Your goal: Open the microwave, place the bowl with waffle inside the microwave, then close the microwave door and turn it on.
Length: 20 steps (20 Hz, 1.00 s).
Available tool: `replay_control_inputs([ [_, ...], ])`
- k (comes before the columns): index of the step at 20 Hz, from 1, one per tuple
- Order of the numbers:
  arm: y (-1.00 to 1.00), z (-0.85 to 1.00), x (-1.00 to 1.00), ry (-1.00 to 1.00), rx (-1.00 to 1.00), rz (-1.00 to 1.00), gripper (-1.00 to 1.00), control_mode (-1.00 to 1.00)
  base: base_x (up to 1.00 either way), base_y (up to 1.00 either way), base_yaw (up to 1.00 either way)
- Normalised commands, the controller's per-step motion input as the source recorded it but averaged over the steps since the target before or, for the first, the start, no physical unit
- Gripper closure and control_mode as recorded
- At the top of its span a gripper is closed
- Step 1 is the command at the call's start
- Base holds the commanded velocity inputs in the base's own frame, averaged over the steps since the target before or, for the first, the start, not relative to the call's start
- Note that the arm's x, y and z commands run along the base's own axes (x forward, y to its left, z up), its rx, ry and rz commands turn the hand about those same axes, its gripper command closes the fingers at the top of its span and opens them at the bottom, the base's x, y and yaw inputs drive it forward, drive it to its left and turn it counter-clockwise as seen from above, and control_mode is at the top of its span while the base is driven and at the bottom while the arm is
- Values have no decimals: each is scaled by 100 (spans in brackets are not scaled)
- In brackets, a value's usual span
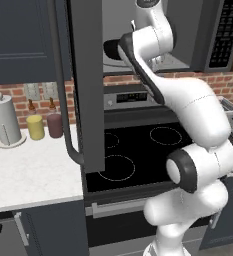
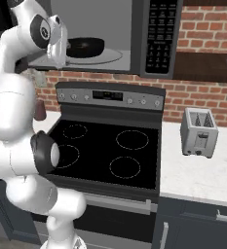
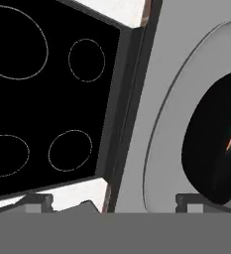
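Nearest us, the black glass cooktop (image 2: 107, 151) lies bare under the arm, its four burner rings unoccupied. At about three o'clock from it, on the white tabletop (image 2: 202, 175), stands a small silver toaster (image 2: 198, 132). At about nine o'clock, in the left base view, a paper-towel holder (image 1: 5, 121) and two canisters, one yellow (image 1: 35, 126) and one dark red (image 1: 54, 125), sit against the brick wall, well clear of the work.

Above the range, toward twelve o'clock, the microwave (image 2: 159, 36) hangs with its cavity exposed. The microwave door (image 1: 85, 85) is swung wide toward us, its long bar handle (image 1: 63, 100) at the free edge, so the opening is unobstructed for the arm.

Inside, the bowl with waffle (image 2: 85, 47) rests on the round turntable (image 2: 110, 57), roughly centred. In the hand view the bowl's dark body sits at about three o'clock with an orange sliver of waffle showing.

The tool (image 3: 139, 201) is at the mouth of the cavity, its fingertips spread wide apart with nothing between them and the bowl off to one side; we judge it has let go, leaving the bowl standing on its own.

We judge the placing step done. What remains is backing the arm out past the door edge, pushing the door shut, and reaching the keypad strip (image 2: 159, 34) at the microwave's right.
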Motion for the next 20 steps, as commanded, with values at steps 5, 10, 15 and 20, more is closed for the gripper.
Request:
replay_control_inputs([
  [5,-7,-50,-100,-19,-17,20,-100,-100,0,0,0],
  [10,-10,-31,-100,-22,-25,26,-100,-100,0,0,0],
  [15,7,-68,-100,-9,-42,41,-100,-100,0,0,0],
  [20,32,-22,-93,-5,-62,57,-100,-100,0,0,0],
])
